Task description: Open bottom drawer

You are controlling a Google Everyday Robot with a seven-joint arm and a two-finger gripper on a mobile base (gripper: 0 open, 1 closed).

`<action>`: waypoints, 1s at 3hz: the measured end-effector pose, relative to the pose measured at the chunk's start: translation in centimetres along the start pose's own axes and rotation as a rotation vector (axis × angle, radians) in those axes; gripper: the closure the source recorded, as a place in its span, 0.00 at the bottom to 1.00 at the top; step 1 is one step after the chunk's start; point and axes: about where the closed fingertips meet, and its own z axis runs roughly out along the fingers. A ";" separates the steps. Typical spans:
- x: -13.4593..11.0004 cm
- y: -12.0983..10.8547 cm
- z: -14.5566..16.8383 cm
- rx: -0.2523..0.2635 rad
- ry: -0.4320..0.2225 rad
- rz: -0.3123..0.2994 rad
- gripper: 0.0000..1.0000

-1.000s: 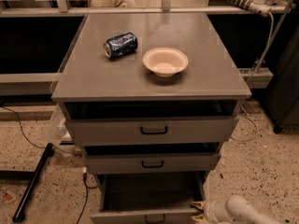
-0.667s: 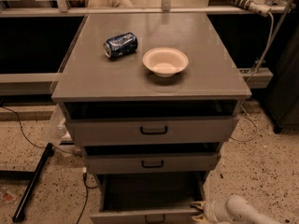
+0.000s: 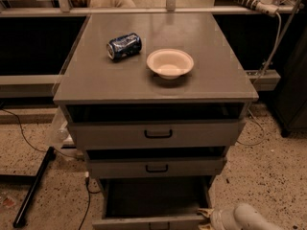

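While the bottom drawer (image 3: 153, 200) stands well out, the claw (image 3: 206, 216) sits at its right front corner
From the claw the drawer front runs toward 9 o'clock, long axis left to right, along the frame's 6 o'clock edge; any further pull, I judge, goes toward 6 o'clock. Whether the claw is wide or narrow I cannot tell

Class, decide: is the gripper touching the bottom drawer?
Cannot tell. The camera view shows the gripper at the right front corner of the pulled-out bottom drawer, with neither contact nor gap plain.
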 end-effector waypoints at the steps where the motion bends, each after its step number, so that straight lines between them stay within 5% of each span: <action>1: -0.4 -0.2 -0.4 0.000 0.000 0.000 0.85; 2: -0.3 1.5 -0.5 -0.021 0.003 -0.004 1.00; 3: -0.5 1.4 -0.9 -0.021 0.003 -0.004 1.00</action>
